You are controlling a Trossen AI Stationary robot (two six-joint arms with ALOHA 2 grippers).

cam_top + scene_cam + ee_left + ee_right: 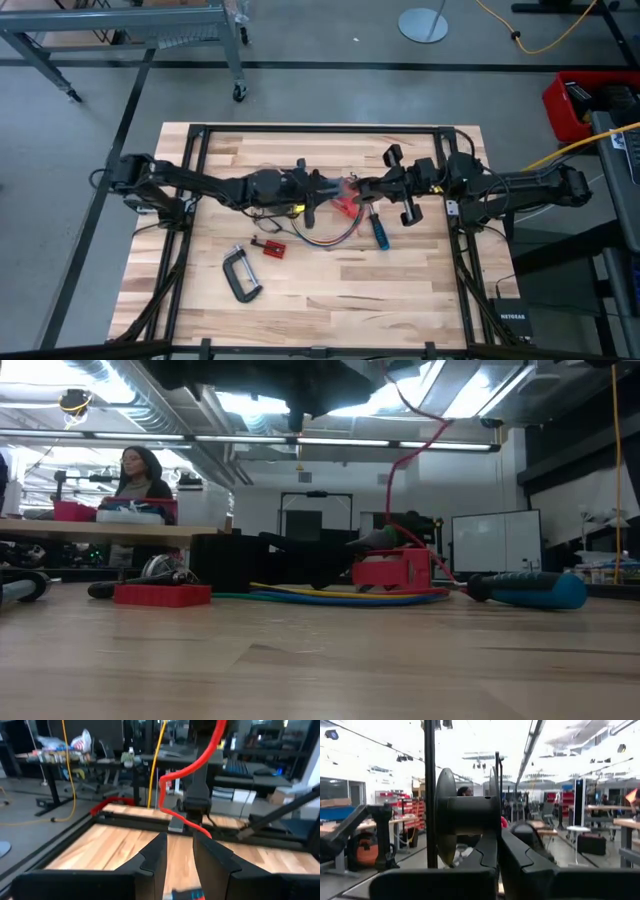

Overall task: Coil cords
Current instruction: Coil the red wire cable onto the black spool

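Note:
A thin red cord (392, 480) rises from a red block (392, 572) on the table to the arms overhead; its upper end is hidden. In the left wrist view the cord (172, 782) comes down to my left gripper (180, 852), whose fingers stand a little apart over the table's middle (318, 195). My right gripper (498, 851) is shut, level, close to the left one (368, 187). A black spool-like part (470, 815) stands just beyond its fingertips. A multi-strand cord (322, 238) lies slack on the table, also in the low view (330, 596). My left gripper has the red cord running down past the tip of one finger (206, 839); I cannot tell whether it touches the cord, which is slack and curved there. My right gripper's shut fingertips stand at the black spool-like part; I cannot tell whether they touch it or the cord.
A blue-handled screwdriver (382, 234) lies right of the red block (345, 206). A small red piece (268, 248) and a black C-clamp (240, 275) lie nearer the front left. A black frame (300, 130) borders the table. A person (140, 475) sits far behind.

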